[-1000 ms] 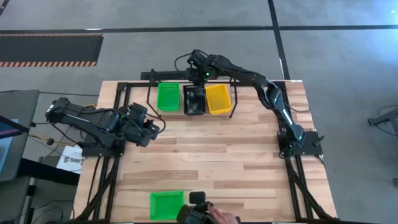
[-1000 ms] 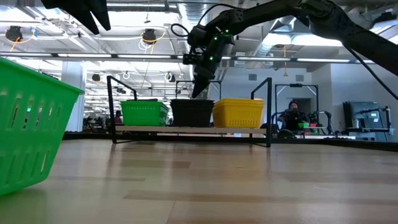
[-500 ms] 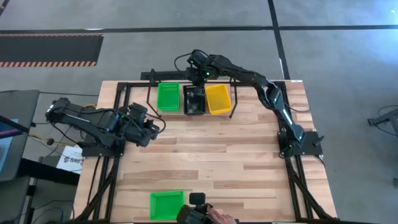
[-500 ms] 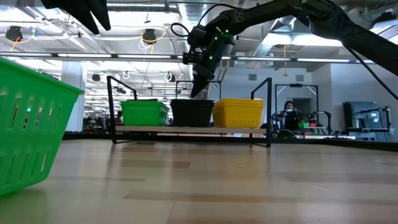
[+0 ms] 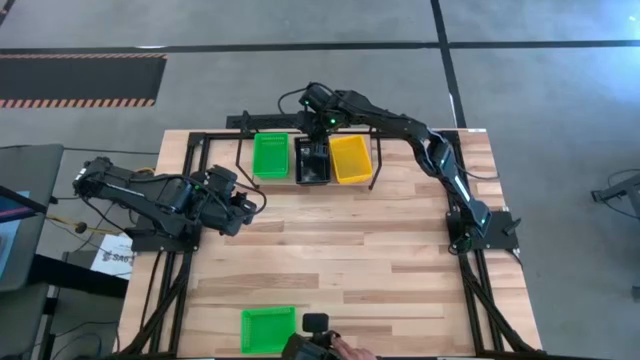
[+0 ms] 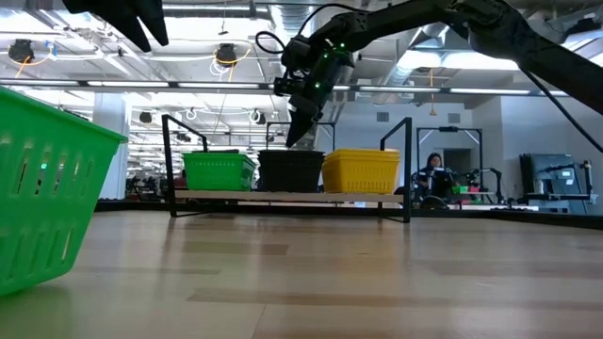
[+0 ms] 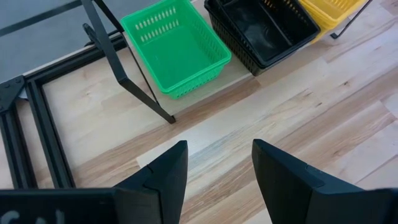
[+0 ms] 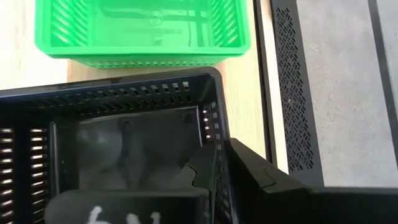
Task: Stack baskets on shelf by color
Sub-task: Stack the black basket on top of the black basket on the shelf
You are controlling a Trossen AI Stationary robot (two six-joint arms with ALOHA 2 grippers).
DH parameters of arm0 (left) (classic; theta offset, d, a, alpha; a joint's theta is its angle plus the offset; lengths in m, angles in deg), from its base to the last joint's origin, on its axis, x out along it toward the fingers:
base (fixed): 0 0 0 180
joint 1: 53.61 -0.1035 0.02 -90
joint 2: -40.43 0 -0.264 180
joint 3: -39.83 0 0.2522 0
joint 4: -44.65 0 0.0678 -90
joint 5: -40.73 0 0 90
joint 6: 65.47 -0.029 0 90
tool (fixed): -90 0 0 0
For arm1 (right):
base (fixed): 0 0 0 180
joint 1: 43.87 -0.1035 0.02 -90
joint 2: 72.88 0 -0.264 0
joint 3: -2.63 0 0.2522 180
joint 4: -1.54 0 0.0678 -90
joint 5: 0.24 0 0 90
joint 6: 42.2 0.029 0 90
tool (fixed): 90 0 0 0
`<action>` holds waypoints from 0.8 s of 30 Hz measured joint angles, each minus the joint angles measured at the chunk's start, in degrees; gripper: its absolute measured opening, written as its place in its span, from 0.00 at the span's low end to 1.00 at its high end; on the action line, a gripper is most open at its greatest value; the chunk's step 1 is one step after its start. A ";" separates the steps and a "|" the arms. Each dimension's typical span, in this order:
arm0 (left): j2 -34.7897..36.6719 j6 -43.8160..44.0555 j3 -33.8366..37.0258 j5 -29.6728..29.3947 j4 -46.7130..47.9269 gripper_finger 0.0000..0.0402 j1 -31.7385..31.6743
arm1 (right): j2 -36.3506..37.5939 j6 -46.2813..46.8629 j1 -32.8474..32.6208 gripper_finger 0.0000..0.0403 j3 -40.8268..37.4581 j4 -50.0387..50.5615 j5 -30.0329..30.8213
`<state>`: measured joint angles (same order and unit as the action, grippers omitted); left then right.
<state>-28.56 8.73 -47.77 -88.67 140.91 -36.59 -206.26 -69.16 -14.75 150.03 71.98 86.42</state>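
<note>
On the shelf (image 6: 283,196) at the table's far edge stand a green basket (image 5: 270,156), a black basket (image 5: 312,162) and a yellow basket (image 5: 350,158), side by side on their bottoms. My right gripper (image 5: 318,132) reaches over the black basket's far end and is slightly open around it. Another green basket (image 5: 268,328) sits on the table at the near edge and fills the left of the low view (image 6: 47,188). My left gripper (image 7: 217,168) hangs open over the table's left side (image 5: 245,203), holding nothing. My right gripper has the black basket's far end wall (image 8: 216,155) between its fingers, one finger (image 8: 199,174) inside the basket and one (image 8: 255,177) outside. The fingers slant down from the far right side. The basket rests level on the shelf between the green and yellow ones.
The shelf's thin black wire legs (image 7: 134,81) stand on the wooden table. A black frame (image 5: 190,150) runs round the table's edges. At the near edge, beside the green basket, a person's hand (image 5: 345,350) holds a small dark device (image 5: 315,322).
</note>
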 joint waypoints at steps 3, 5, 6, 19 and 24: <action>0.00 0.00 0.00 0.00 -0.09 0.42 -0.02 | 0.03 -0.31 0.02 0.14 -0.79 -1.23 0.01; 0.00 0.00 0.01 0.00 -0.09 0.42 -0.01 | 0.03 -0.28 0.07 0.14 -2.32 -2.58 0.01; -0.01 0.00 0.01 0.00 -0.09 0.42 -0.01 | -0.03 -0.28 0.10 0.14 -3.05 -2.88 0.05; 0.00 0.00 0.00 0.00 -0.09 0.42 0.00 | -0.07 -1.00 0.59 0.14 -3.35 -4.42 2.04; -0.01 -0.03 0.00 0.00 -0.09 0.42 -0.02 | 0.69 -0.02 -0.68 0.14 1.22 -1.63 2.22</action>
<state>-28.57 8.69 -47.77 -88.67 140.82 -36.61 -205.57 -69.18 -15.42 151.26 70.36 88.63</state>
